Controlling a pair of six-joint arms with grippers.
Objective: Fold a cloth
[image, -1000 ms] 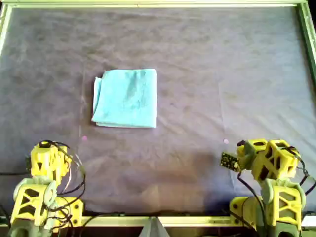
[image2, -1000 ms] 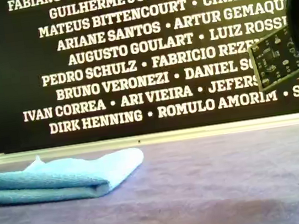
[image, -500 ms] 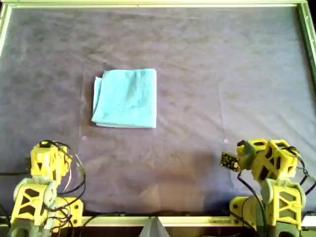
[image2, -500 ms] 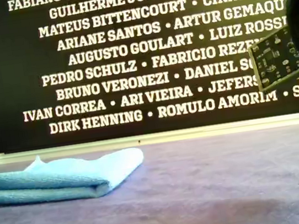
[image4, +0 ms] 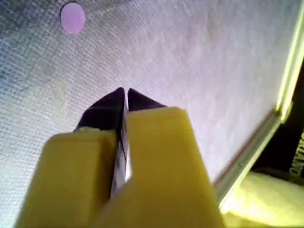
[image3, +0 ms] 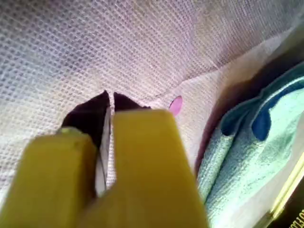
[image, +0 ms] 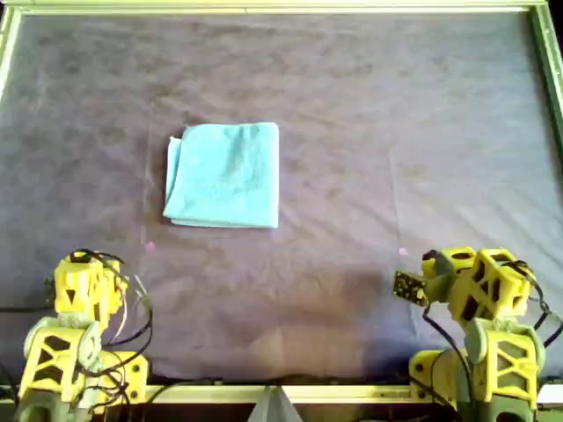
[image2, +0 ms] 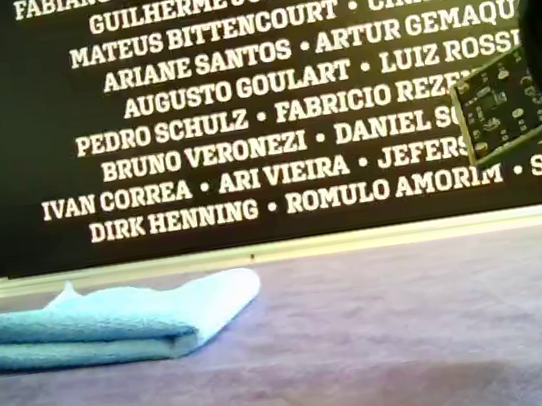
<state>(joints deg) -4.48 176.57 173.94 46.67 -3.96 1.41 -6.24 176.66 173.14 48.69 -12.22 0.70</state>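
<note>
The light blue cloth [image: 224, 174] lies folded into a small square on the purple-grey table covering [image: 352, 132], left of centre in the overhead view. It shows as a flat stack at the exterior view's left [image2: 116, 324] and in the first wrist view [image3: 251, 156]. My first gripper [image3: 110, 97] is shut and empty, low over the covering beside a pink dot [image3: 175, 105], apart from the cloth. Its yellow arm [image: 84, 286] sits at the overhead view's lower left. My second gripper [image4: 124, 92] is shut and empty near another pink dot [image4: 72, 17]. Its arm [image: 471, 286] sits at the lower right.
A pale metal frame [image: 281, 7] borders the table; its rail also shows in the second wrist view [image4: 251, 147]. A black wall with white names [image2: 236, 97] stands behind the table. A small circuit board [image2: 502, 110] on an arm hangs at the exterior view's right.
</note>
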